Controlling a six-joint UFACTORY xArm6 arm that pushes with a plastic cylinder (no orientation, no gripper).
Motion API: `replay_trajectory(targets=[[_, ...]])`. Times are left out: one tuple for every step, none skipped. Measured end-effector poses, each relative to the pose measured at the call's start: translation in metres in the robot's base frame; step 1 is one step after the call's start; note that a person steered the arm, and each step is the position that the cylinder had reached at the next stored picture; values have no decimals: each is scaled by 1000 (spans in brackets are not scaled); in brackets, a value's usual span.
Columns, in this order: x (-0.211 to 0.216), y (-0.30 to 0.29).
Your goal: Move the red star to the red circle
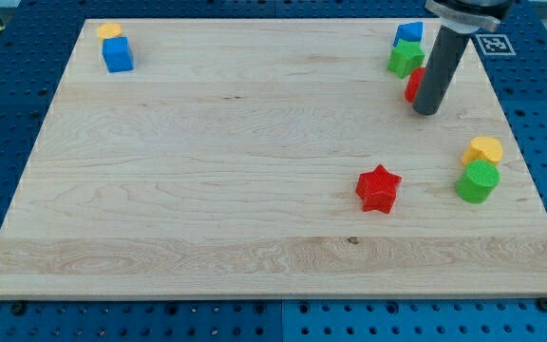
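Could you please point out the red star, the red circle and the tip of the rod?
red star [379, 187]: camera view, centre of its top face.
red circle [412, 85]: camera view, the sliver showing at the rod's left; the rest is hidden.
my tip [426, 110]: camera view, the rod's very lower end.

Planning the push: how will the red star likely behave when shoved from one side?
The red star sits flat and low, so it probably slides rather than tips. Its points may make it rotate off my tip. The smooth wooden board should offer little grip.

Red star block [379, 187] toward the wooden board's [207, 190] bottom right; red round block [413, 84] above it, touching my tip [426, 110].
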State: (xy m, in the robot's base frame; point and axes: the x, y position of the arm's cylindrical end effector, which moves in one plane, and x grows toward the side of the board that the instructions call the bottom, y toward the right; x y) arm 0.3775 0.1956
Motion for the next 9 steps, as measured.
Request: replay_trajectory(targets=[[-21,1],[-33,1],[6,-4],[54,-30],[80,-63],[80,-105],[101,-131],[157,-137],[199,-137]])
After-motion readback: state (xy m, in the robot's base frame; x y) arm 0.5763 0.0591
